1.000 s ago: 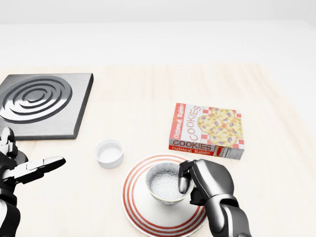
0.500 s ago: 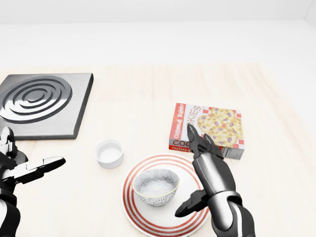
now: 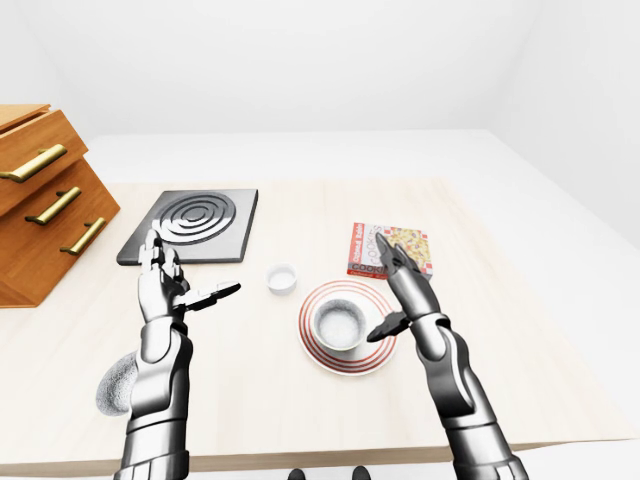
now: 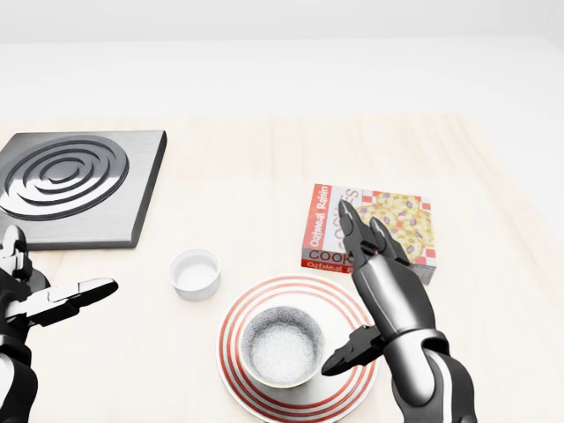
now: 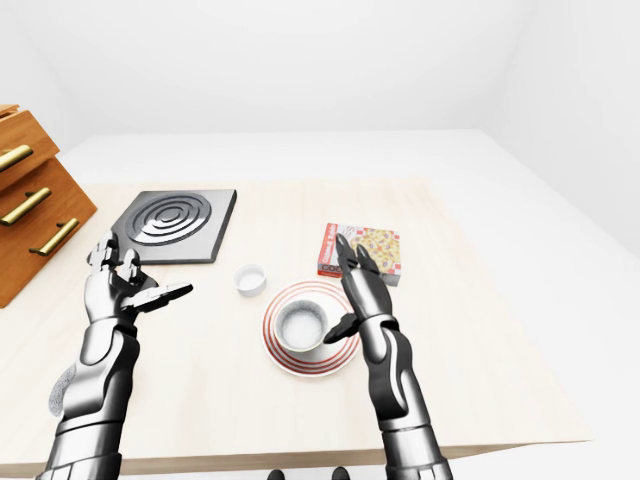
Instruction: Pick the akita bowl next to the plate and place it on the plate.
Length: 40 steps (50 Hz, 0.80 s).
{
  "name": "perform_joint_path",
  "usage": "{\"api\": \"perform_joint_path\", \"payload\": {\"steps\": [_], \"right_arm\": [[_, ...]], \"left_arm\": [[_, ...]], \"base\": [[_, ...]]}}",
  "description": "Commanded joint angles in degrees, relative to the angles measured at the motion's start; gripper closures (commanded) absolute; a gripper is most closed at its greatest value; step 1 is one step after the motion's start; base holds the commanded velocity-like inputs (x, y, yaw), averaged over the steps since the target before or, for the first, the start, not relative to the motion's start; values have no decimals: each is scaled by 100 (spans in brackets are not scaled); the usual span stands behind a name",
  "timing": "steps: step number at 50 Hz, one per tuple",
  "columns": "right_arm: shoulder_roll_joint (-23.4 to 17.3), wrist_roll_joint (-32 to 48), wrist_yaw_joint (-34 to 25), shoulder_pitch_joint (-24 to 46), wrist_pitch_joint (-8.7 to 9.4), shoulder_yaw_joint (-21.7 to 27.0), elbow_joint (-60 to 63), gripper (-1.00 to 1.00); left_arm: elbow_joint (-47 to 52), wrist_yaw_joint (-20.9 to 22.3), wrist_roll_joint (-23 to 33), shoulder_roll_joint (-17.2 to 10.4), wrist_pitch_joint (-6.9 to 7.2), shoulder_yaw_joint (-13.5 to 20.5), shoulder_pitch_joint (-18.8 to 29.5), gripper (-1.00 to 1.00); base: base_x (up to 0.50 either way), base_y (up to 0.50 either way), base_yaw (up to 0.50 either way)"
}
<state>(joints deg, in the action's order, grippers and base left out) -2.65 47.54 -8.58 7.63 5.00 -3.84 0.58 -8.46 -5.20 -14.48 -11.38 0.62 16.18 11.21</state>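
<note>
The akita bowl (image 4: 281,345), white with a speckled inside, sits upright in the middle of the red-ringed plate (image 4: 249,396) at the bottom of the head view. My right hand (image 4: 367,291) hovers just right of the bowl with fingers spread, open and apart from it. Its thumb points toward the bowl's rim. My left hand (image 4: 48,295) is open at the far left, well away from the plate.
A small white ramekin (image 4: 195,273) stands up and left of the plate. A cookie box (image 4: 398,225) lies right of it, partly behind my right hand. A grey burner plate (image 4: 75,182) lies at the upper left. Wooden drawers (image 3: 40,200) stand at the left.
My right hand let go of the bowl and drew back to the right with fingers spread. The bowl has settled flat on the plate. The left hand has not moved.
</note>
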Motion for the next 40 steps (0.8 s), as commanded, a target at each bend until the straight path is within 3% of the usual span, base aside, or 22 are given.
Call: {"api": "perform_joint_path", "payload": {"steps": [1,8,10,14,16,19,30,33,40], "right_arm": [[-22,-136,19,117,0,101,21,-100],[-25,-128,25,94,0,68,59,-100],[-36,-132,35,92,0,74,52,-100],[-37,-128,44,75,0,65,58,-100],[-40,-123,40,74,0,67,71,-100],[-36,-122,35,70,0,68,86,-100],[-52,-87,-23,38,0,68,168,-100],[-56,-81,-10,28,0,70,142,-100],[-51,-65,-85,20,0,87,284,-100]], "left_arm": [[-90,2,-5,-14,-31,-2,37,-100],[-165,11,-3,-13,-99,-8,48,-100],[-4,-21,-9,-12,17,-18,12,-100],[49,-22,-6,-2,48,-15,-5,-100],[-93,16,2,-2,-63,-6,20,-100],[10,-3,-6,-6,15,-12,0,-100],[-84,25,9,3,-75,-10,5,-100],[31,2,3,4,9,-15,-22,-100],[-28,14,18,15,-44,-17,-10,-100]], "base": [[0,0,0],[0,0,0],[0,0,0],[0,0,0],[0,0,0],[0,0,0],[0,0,0],[0,0,0],[0,0,0]]}}
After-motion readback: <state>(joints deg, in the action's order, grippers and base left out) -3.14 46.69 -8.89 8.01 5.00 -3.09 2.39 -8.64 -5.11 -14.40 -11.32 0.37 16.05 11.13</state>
